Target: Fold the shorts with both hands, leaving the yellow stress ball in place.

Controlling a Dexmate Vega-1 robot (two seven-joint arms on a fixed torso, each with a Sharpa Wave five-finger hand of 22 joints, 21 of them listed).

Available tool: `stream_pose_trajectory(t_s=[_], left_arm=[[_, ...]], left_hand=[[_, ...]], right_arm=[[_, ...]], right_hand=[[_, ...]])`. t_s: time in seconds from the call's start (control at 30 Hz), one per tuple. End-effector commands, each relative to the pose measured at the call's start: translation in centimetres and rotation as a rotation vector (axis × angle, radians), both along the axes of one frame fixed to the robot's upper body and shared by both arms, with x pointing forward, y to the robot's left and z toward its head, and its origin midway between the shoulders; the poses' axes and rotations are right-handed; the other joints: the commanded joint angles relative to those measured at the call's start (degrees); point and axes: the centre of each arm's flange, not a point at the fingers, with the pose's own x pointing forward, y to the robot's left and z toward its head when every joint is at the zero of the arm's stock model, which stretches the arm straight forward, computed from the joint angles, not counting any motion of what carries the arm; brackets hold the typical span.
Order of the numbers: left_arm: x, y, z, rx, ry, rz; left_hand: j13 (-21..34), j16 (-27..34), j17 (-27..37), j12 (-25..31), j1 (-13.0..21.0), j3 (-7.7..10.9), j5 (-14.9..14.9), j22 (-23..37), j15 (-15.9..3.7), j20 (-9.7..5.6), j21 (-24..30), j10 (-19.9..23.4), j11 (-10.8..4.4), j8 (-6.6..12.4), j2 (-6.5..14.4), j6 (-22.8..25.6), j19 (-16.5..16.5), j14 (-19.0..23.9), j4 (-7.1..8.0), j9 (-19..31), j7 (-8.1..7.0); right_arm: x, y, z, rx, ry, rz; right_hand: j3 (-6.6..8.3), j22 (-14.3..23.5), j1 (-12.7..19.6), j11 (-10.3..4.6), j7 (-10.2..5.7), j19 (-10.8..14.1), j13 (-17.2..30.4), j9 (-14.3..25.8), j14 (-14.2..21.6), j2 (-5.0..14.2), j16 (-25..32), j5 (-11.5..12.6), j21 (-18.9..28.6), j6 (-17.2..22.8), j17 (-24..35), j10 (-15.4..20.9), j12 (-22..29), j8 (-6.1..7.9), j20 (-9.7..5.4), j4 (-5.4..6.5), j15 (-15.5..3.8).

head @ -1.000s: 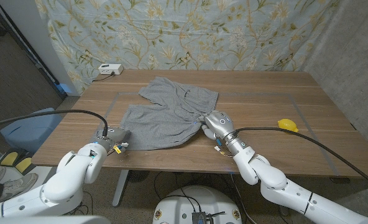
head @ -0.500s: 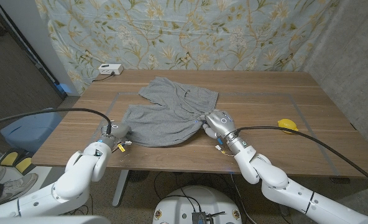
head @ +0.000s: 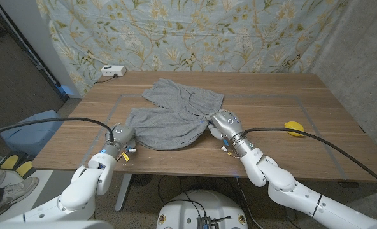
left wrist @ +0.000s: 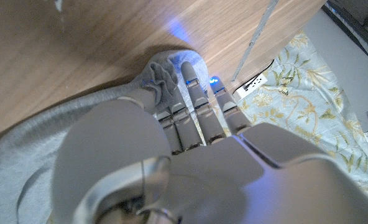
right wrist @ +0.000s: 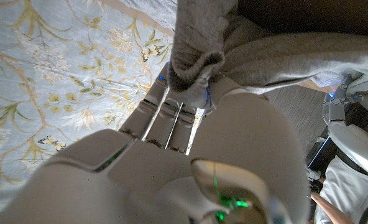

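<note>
I have my hands on the grey cotton shorts (head: 170,114) at two points on the wooden counter (head: 316,143): my left hand (head: 120,135) is closing on the near left hem, a small bunch of cloth gathered between thumb and fingers (left wrist: 193,93) in the left wrist view, while my right hand (head: 222,122) is clutching a bunched fold at the garment's right edge. Over the last second my left hand has been sliding in from the near left to reach that hem, while my right has been holding its place; with my left hand still closing, I judge the fold is almost ready to begin. The shorts are lying rumpled across the middle of the counter, reaching towards the far side. The small yellow stress ball (head: 294,128) is sitting well apart on the right, so nothing is blocking the fold, though my right arm is passing near it. A white power strip (head: 113,70) is resting at the far left corner, before a floral backdrop cloth (head: 195,32).
</note>
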Motion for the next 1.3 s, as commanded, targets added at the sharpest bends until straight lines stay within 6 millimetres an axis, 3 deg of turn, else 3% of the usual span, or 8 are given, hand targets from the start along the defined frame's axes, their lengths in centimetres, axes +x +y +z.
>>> stream_pose_trajectory(t_s=[0.03,0.43,0.57,0.77,1.1,1.3], left_arm=[[-3.4,-0.5,3.0,-0.105,-0.252,-0.085],[-8.2,-1.3,6.9,-0.079,-0.492,-0.124],[-9.6,-1.5,7.7,-0.085,-0.559,-0.154],[-11.3,-1.6,8.7,-0.095,-0.631,-0.194],[-12.9,-0.2,10.6,-0.094,-0.72,-0.177],[-12.3,0.9,12.2,-0.084,-0.715,-0.15]], left_hand=[[3.4,-0.8,0.9,2.7,2.2,0.32,1.5,0.1,-8.66,0.05,0.8,1.2,-1.93,3.46,0.5,3.7,0.2,0.7,1.03,2.4,-1.92],[10.3,-3.0,2.1,7.2,2.8,-0.04,4.1,0.2,-8.8,0.01,2.1,-0.7,-2.52,7.4,0.1,2.2,-0.3,0.6,2.14,7.6,-2.65],[11.8,-3.4,2.4,8.1,2.9,-0.17,4.6,0.2,-8.82,0.01,2.3,-1.2,-2.65,8.17,0.1,1.5,-0.5,0.6,2.42,8.8,-2.92],[13.6,-4.0,2.7,9.2,3.0,-0.32,5.3,0.2,-8.82,0.0,2.7,-1.8,-2.84,9.24,0.1,0.8,-0.7,0.6,2.79,10.3,-3.02],[15.9,-4.7,3.3,10.7,3.1,-0.53,6.1,0.1,-8.86,-0.05,3.2,-2.4,-3.07,10.76,0.1,0.0,-1.0,0.7,3.31,12.3,-3.31],[17.1,-5.1,3.6,11.5,3.2,-0.6,6.5,0.1,-8.89,-0.03,3.4,-2.5,-3.03,11.59,0.1,-0.2,-1.1,0.7,3.53,13.3,-3.51]], right_arm=[[-2.0,-1.2,1.1,0.116,-0.098,0.031],[-4.3,-2.9,1.9,0.224,-0.236,0.03],[-5.2,-3.4,2.1,0.257,-0.283,0.039],[-6.2,-3.9,2.2,0.279,-0.331,0.05],[-6.4,-5.1,2.8,0.344,-0.388,0.037],[-5.7,-5.6,3.6,0.344,-0.388,0.02]], right_hand=[[0.22,0.2,1.0,-0.1,0.23,0.3,1.2,0.2,0.7,-0.06,0.1,0.3,0.5,1.0,0.4,1.6,0.7,0.06,-1.04,0.02,-6.12],[0.29,0.2,1.3,0.54,0.94,0.9,1.6,0.2,1.3,-0.42,0.1,0.4,1.2,1.8,0.9,2.6,1.3,0.03,-0.65,-0.3,-5.97],[0.38,0.1,1.4,2.22,1.35,1.2,2.1,0.2,2.7,-1.07,0.3,0.6,1.8,2.6,1.4,4.8,2.5,0.04,-0.3,-0.74,-5.86],[0.91,-0.1,1.6,2.93,2.6,1.7,2.9,0.2,4.7,-2.62,0.3,1.2,2.6,4.9,1.6,7.3,3.9,0.45,0.29,-1.61,-5.48],[1.17,-0.2,1.2,2.65,2.5,1.8,3.4,0.2,5.1,-2.73,0.3,1.5,2.9,5.0,2.1,7.2,4.2,0.2,0.35,-1.45,-5.5],[1.39,-0.2,1.2,2.42,2.24,1.5,3.8,0.2,4.8,-2.71,0.1,1.5,3.0,4.7,2.5,6.9,4.2,-0.09,0.34,-1.48,-5.59]])
